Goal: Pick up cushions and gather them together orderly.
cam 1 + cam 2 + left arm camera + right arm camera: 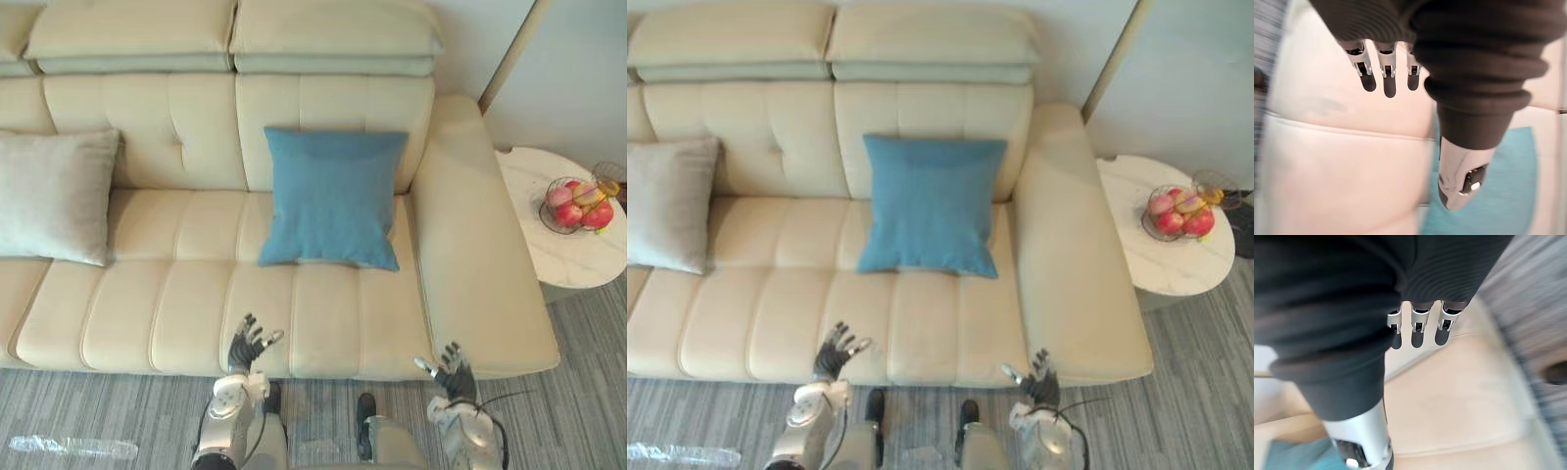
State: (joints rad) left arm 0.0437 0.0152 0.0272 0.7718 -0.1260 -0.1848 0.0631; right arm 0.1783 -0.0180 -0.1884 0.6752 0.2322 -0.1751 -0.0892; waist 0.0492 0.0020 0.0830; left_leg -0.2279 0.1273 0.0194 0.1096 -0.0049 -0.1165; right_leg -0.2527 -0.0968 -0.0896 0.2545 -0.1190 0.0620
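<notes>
A blue cushion (333, 196) leans upright against the backrest of the cream sofa (196, 304), right of the middle. A grey cushion (54, 191) leans at the sofa's far left. My left hand (248, 345) hovers open at the seat's front edge, below and left of the blue cushion. My right hand (453, 367) is open at the front edge near the sofa's right arm. In the left wrist view the fingers (1386, 78) hang straight over the seat, with the blue cushion (1498, 196) beyond. Straight too are the right fingers (1418, 325), holding nothing.
A round white side table (549, 245) stands right of the sofa with a wire bowl of fruit (578, 204) on it. Grey striped carpet (98, 421) runs along the sofa's front. A wall and a beige strip rise behind the table.
</notes>
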